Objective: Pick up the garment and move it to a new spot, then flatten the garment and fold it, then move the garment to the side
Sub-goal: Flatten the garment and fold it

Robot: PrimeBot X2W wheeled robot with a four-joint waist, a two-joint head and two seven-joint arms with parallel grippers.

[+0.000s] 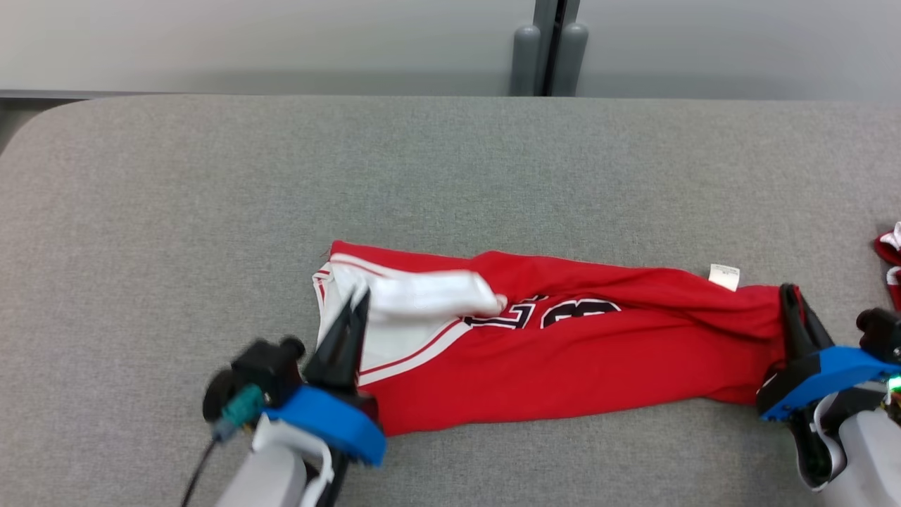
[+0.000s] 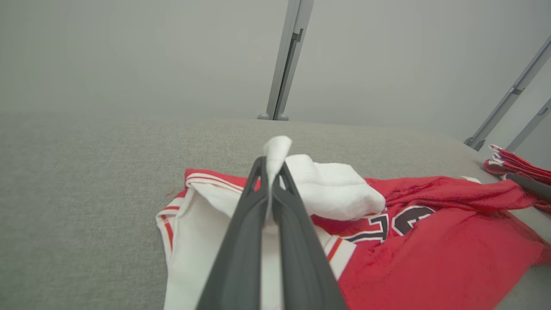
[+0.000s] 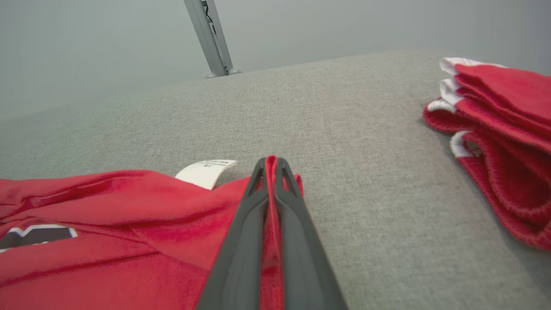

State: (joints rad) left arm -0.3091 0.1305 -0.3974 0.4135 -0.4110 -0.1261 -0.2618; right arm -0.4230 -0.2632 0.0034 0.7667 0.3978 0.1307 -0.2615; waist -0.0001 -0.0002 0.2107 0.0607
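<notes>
A red garment (image 1: 563,359) with white trim and dark numbers lies stretched left to right across the grey table (image 1: 450,176), folded lengthwise. My left gripper (image 1: 357,299) is shut on the white fabric at its left end (image 2: 275,150), which sticks up between the fingers. My right gripper (image 1: 790,294) is shut on the red cloth at the right end (image 3: 270,165). A white label (image 1: 724,276) lies on the garment's back edge near the right gripper, also seen as the label (image 3: 205,171).
A stack of folded red garments with white edges (image 3: 499,129) sits to the right of my right gripper, at the table's right side (image 1: 888,257). A grey post (image 1: 549,49) stands behind the table's far edge.
</notes>
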